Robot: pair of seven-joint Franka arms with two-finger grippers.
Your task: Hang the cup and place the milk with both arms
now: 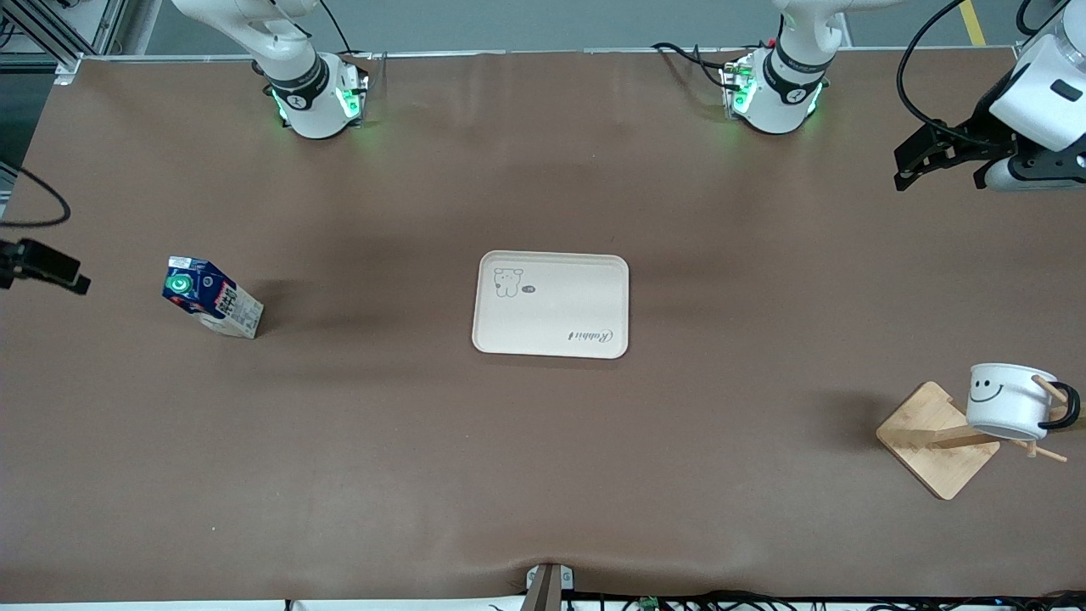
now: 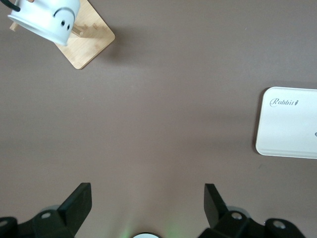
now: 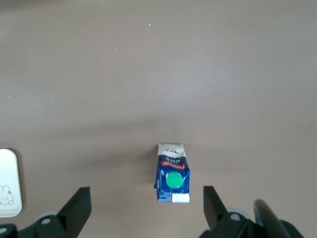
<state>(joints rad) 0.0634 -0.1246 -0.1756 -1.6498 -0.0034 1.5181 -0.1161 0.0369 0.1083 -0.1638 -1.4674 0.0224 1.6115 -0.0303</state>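
The mug (image 1: 1008, 400) already hangs on the wooden rack (image 1: 937, 440) by the bench's near corner at the left arm's end. The milk carton (image 1: 212, 299) stands toward the right arm's edge, apart from the central tray (image 1: 551, 339), probably its destination. Left end effector (image 1: 920, 161) and right end effector (image 3: 143, 208) hover released.

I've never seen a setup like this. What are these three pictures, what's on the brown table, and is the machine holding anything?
Two white robot arms stand at a table. One picture looks down from a high camera facing them; the other two come from cameras on each arm's wrist. On the table lie a white tray in the middle, a milk carton toward the right arm's end, and a wooden rack toward the left arm's end, with the cup already hanging on it. The left gripper and right gripper are both open and hold nothing; the right one hovers over the milk.
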